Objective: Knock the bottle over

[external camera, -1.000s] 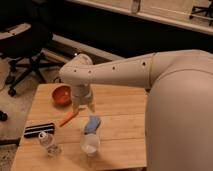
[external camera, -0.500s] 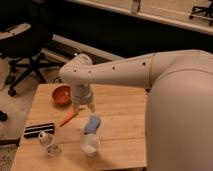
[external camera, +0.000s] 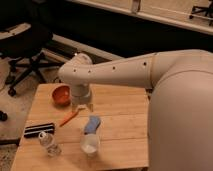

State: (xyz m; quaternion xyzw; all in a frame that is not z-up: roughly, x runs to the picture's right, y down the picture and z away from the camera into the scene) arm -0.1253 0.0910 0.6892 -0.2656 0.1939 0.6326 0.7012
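The pincer (external camera: 82,106) hangs over the desk (external camera: 125,125) near the orange bowl (external camera: 61,94); it is partly open. The clear bottle (external camera: 49,144) stands upright, well apart from it.

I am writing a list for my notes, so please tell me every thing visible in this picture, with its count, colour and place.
table: 1, light wood, centre of the view
bowl: 1, orange, far left part of the table
stick: 1, orange, thin, lying in front of the bowl
sponge: 1, blue, middle of the table
cup: 1, white, just in front of the sponge
bottle: 1, clear, upright, front left, left of the cup
bar: 1, black, left edge, behind the bottle
chair: 2, black, on the floor, upper left and upper right
arm: 1, white, reaching in from the right
gripper: 1, pale, over the table beside the bowl
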